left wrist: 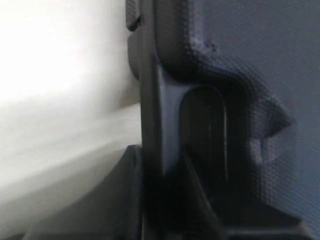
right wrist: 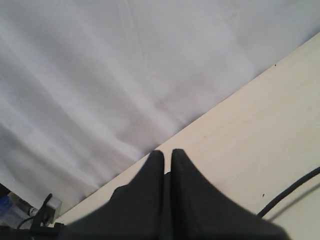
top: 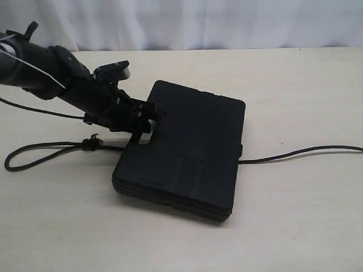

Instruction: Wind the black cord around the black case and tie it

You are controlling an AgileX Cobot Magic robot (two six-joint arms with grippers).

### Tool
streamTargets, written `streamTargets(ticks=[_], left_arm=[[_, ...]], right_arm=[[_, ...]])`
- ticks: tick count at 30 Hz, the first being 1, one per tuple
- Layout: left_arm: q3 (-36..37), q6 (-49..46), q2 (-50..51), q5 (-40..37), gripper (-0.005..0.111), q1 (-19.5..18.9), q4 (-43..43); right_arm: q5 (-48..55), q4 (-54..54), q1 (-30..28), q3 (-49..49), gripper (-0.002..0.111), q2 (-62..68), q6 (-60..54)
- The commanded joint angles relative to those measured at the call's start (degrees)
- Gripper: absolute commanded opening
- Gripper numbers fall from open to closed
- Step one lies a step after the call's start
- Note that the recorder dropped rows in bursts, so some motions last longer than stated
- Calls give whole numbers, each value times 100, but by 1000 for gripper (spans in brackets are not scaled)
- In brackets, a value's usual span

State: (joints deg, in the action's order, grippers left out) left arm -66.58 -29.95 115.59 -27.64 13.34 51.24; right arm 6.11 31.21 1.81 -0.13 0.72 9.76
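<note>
The black case (top: pixel 187 144) lies flat in the middle of the table. My left gripper (top: pixel 146 116) reaches in from the left and is shut on the handle bar at the case's left edge. In the left wrist view the handle bar (left wrist: pixel 167 115) stands between the two fingers of the left gripper (left wrist: pixel 159 150), beside the textured lid of the black case (left wrist: pixel 260 55). The black cord (top: pixel 34 150) loops on the left, has a frayed knot (top: pixel 89 141), runs under the case and comes out on the right (top: pixel 300 152). My right gripper (right wrist: pixel 167 152) is shut on nothing, away from the case.
A white curtain (top: pixel 198 22) hangs behind the far table edge. The pale tabletop (top: pixel 295 226) spreads around the case. A thin cable (top: pixel 39 107) trails from the left arm. A stretch of black cord (right wrist: pixel 290 192) lies on the table near the right gripper.
</note>
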Motion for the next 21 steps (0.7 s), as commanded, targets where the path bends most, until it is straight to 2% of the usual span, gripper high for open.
streamTargets(ticks=[1, 8, 10, 13, 15, 18, 21], left_arm=[[-180, 192, -574, -301, 0, 6, 261], [-180, 192, -1390, -233, 0, 6, 618], [-180, 192, -1498, -269, 0, 6, 873], [-180, 192, -1538, -294, 0, 6, 1098], [-180, 192, -1538, -345, 0, 6, 1122], [-180, 192, -1538, -369, 0, 6, 1122], [-180, 192, -1538, -380, 0, 6, 1122]], right_arm=[[142, -18, -29, -274, 4, 12, -349], [1041, 19, -29, -1663, 4, 12, -2376], [1394, 370, -29, -1994, 4, 68, -2925], [2223, 1929, -29, -2410, 4, 216, -4380], [2936, 3199, -29, -2572, 4, 352, -6020], [3772, 4477, -29, -2569, 4, 553, -8013], [4579, 5716, -29, -2580, 7, 819, -8610]])
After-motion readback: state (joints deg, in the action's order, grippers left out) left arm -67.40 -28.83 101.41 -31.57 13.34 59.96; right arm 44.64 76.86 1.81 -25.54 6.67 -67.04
